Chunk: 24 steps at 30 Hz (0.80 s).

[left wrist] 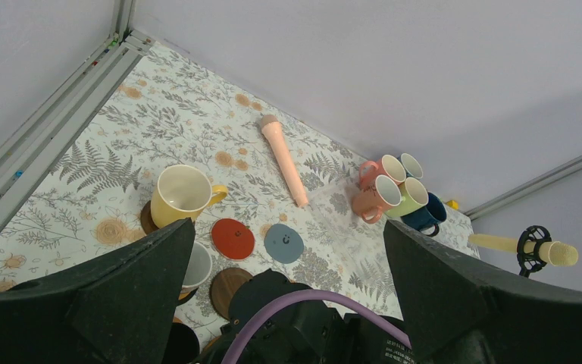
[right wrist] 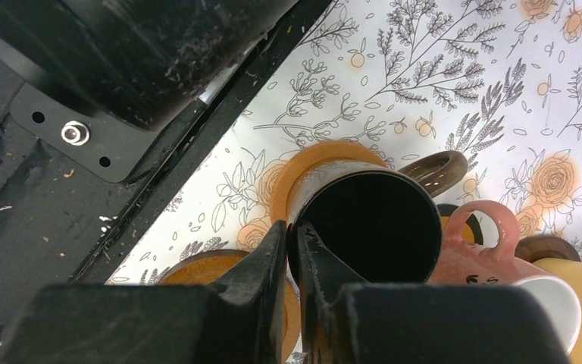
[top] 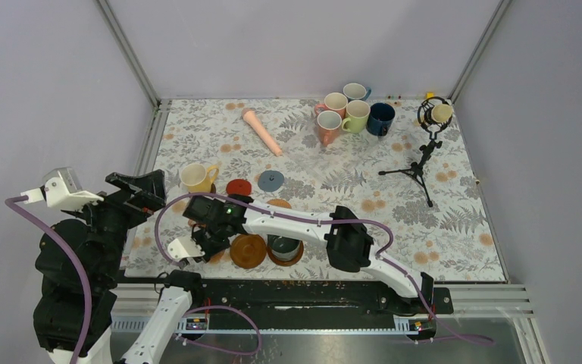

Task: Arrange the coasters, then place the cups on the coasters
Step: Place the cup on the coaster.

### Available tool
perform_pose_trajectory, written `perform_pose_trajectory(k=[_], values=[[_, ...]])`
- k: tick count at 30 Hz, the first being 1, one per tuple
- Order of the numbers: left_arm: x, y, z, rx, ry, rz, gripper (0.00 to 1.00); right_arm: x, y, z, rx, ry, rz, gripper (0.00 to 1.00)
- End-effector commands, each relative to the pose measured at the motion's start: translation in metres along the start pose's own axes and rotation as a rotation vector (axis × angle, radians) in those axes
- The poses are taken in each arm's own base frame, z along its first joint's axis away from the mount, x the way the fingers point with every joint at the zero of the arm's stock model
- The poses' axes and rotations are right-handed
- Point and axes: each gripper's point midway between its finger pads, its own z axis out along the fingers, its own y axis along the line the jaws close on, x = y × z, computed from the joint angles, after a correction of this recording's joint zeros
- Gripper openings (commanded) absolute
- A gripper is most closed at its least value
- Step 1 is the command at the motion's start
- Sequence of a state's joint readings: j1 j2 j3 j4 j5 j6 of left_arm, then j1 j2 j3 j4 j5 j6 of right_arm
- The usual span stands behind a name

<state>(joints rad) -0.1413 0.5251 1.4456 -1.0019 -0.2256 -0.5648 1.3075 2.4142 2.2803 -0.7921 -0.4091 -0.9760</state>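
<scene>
Between the fingers of the right gripper (right wrist: 292, 254) the rim of a black mug (right wrist: 371, 227) is pinched: the jaws are drawn almost together, with one finger set inside the mug and the other against the outside of its wall. Under the mug an orange coaster (right wrist: 314, 161) is seen, though it cannot be told whether the mug rests on it or is held just above it. The mug's handle is turned away from the fingers. Close by the outer finger a second orange coaster (right wrist: 197, 265) lies flat on the table (right wrist: 439, 68). Just past the black mug, on the side away from the gripper, a pink mug (right wrist: 485, 262) is stood, and beyond that a yellow mug (right wrist: 576, 303) with a dark brown coaster (right wrist: 543, 246) showing at its foot. Back along the gripper's own arm a brown coaster (top: 248, 250) is laid bare, with a dark mug (top: 284, 246) next to it. Farther ahead of the gripper a red coaster (top: 238, 187) and a grey-blue coaster (top: 270, 180) lie side by side with nothing on them. Well beyond these, five mugs (top: 348, 110) are grouped near the far edge, with a pink stick (top: 262, 131) to one side and a microphone (top: 428, 144) to the other. The left gripper (left wrist: 288, 227) is held raised and apart from the right one, its jaws spread wide with nothing between them.
</scene>
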Motion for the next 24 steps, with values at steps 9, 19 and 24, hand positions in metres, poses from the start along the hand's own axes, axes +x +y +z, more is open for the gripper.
perform_pose_trajectory(k=[9, 19, 24], values=[[-0.005, -0.001, 0.001, 0.005, -0.026, 0.009, 0.99, -0.019, -0.015, -0.008, 0.058, -0.029, -0.047, 0.21], [-0.006, -0.002, 0.0, 0.013, -0.027, 0.005, 0.99, -0.025, -0.023, -0.024, 0.105, -0.02, -0.063, 0.32], [-0.004, -0.004, 0.003, 0.021, -0.023, 0.011, 0.99, -0.043, -0.032, -0.045, 0.155, -0.059, -0.072, 0.48]])
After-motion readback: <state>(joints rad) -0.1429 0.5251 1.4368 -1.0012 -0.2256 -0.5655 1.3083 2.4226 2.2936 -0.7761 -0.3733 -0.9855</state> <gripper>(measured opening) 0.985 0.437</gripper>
